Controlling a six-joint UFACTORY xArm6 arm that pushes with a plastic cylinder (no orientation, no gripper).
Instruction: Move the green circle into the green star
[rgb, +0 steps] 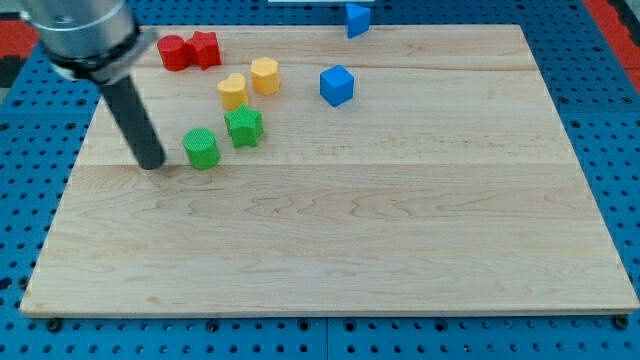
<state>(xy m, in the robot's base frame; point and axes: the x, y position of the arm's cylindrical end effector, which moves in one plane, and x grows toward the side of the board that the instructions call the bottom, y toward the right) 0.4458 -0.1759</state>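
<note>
Resting on the bench (330, 250) just left of the green circle (201, 149), my tip (152, 163) lines up a rightward push toward the green star (244, 127), close by up-right. No fingers exist on this rod, so nothing is held.

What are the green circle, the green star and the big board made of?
The green circle and green star look like plastic: solid bright colour, matte, with fine ridges on their sides, perhaps printed. The board looks like pale wood: grain lines and plank seams run across it, with a smooth, dull finish. My tip is a dark rod, just to the circle's left; its material is unclear.
</note>
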